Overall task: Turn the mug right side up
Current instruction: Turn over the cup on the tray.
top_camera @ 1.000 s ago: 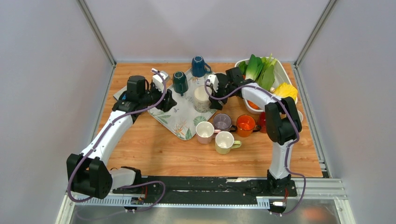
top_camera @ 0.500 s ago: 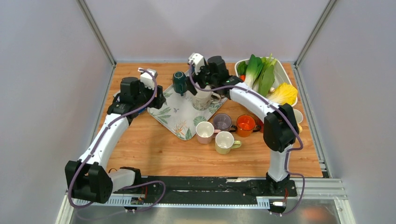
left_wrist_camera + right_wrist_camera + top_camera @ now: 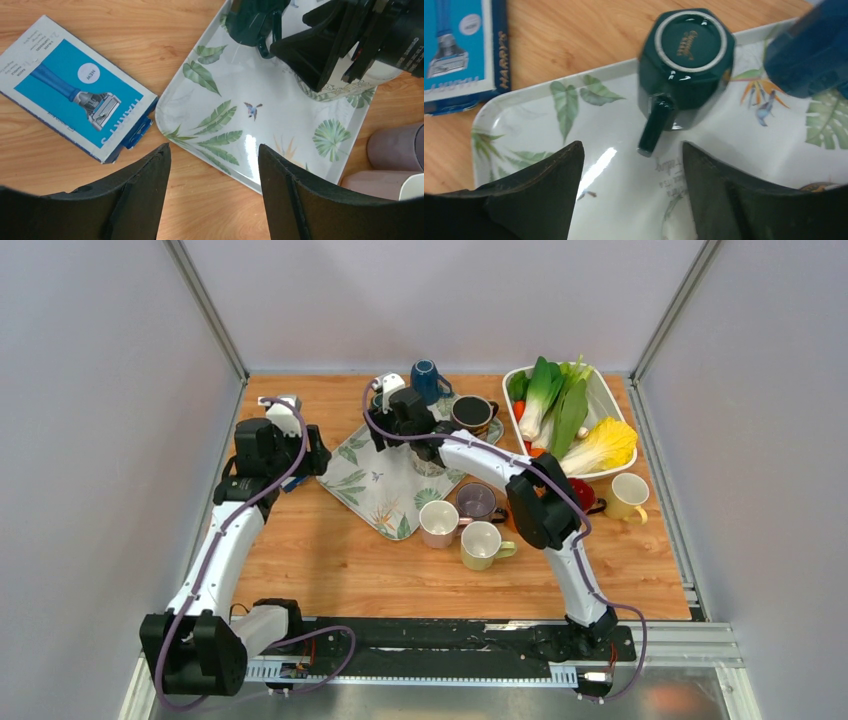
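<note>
A dark green mug stands upside down on the leaf-print tray, base up, its handle pointing at my right gripper. The right gripper hovers just short of that handle, open, with nothing between its fingers; from above it sits over the tray's back part and hides most of the mug. My left gripper hangs open and empty over the tray's left edge, seen from above at the tray's left side.
A blue mug stands upside down on the tray's back part beside an upright dark mug. A razor box lies left of the tray. Pink, purple and yellow-green mugs stand in front. A vegetable bin is at the back right.
The right arm has swung left across the tray, from the pale mug to the dark green mug. The left gripper has drawn back left, off the tray's middle.
</note>
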